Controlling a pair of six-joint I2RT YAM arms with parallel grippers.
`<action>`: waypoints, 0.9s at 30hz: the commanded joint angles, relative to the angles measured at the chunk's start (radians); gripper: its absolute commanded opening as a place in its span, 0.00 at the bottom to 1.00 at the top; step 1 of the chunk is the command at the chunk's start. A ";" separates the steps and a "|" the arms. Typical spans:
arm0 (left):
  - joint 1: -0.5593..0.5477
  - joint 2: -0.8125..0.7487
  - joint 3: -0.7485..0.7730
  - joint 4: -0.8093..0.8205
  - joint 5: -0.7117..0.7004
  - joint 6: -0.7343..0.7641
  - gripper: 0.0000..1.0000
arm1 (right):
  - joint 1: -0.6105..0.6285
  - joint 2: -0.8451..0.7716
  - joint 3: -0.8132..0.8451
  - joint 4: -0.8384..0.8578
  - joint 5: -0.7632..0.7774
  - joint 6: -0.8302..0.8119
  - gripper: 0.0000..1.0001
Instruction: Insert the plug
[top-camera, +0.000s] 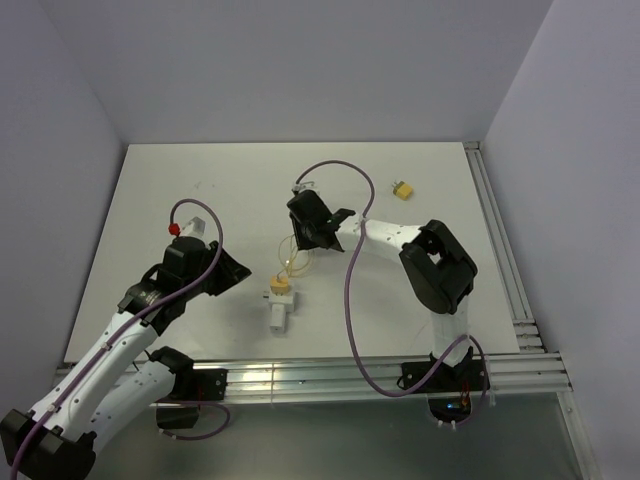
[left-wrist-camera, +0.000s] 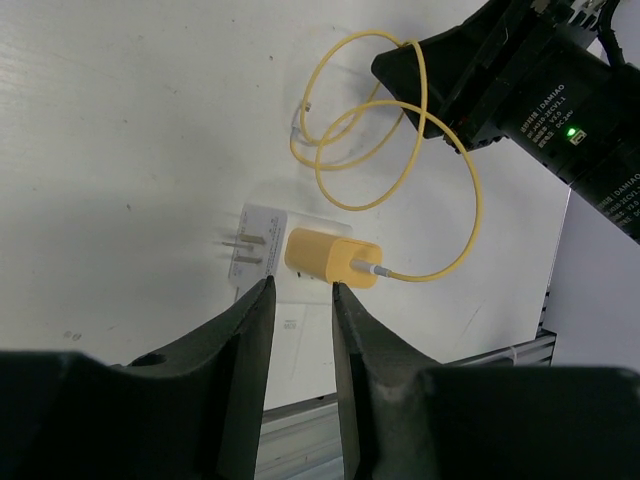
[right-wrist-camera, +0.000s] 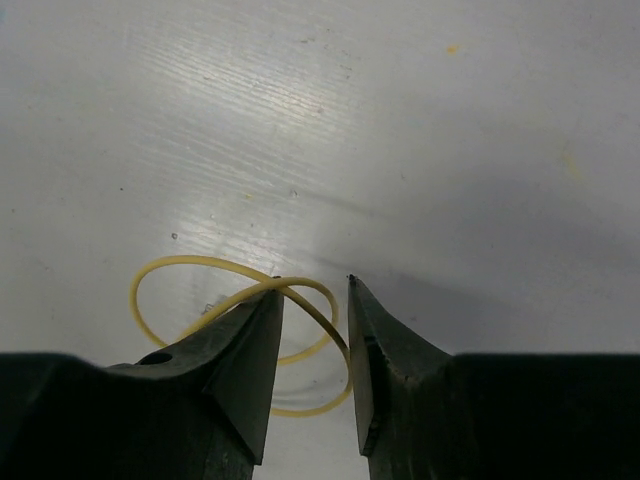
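Note:
The plug (top-camera: 402, 190), a tiny yellow block with a dark end, lies alone on the white table at the back right, far from both grippers. My right gripper (top-camera: 298, 246) (right-wrist-camera: 315, 290) points down over a thin yellow wire loop (right-wrist-camera: 190, 263). Its jaws stand apart, and a strand of the loop crosses the gap beneath them without being pinched. My left gripper (top-camera: 236, 272) (left-wrist-camera: 303, 290) is open and empty, its tips well above and to the left of the yellow connector (left-wrist-camera: 330, 260) that trails the wire.
The yellow connector (top-camera: 281, 285) sits against a small white block (top-camera: 278, 312) (left-wrist-camera: 255, 252) with metal prongs. The right arm's black wrist (left-wrist-camera: 530, 90) hangs over the wire loop (left-wrist-camera: 400, 150). Aluminium rails (top-camera: 500, 370) run along the near and right edges.

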 joint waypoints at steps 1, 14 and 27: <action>0.005 -0.015 0.023 0.000 -0.010 -0.006 0.35 | -0.009 -0.037 -0.014 -0.007 0.001 0.005 0.40; 0.003 -0.004 0.012 0.011 -0.013 -0.012 0.35 | -0.009 -0.211 -0.149 -0.143 0.073 0.057 0.55; 0.005 0.001 0.017 0.019 -0.023 0.001 0.36 | -0.130 -0.452 -0.284 -0.191 0.172 0.183 0.64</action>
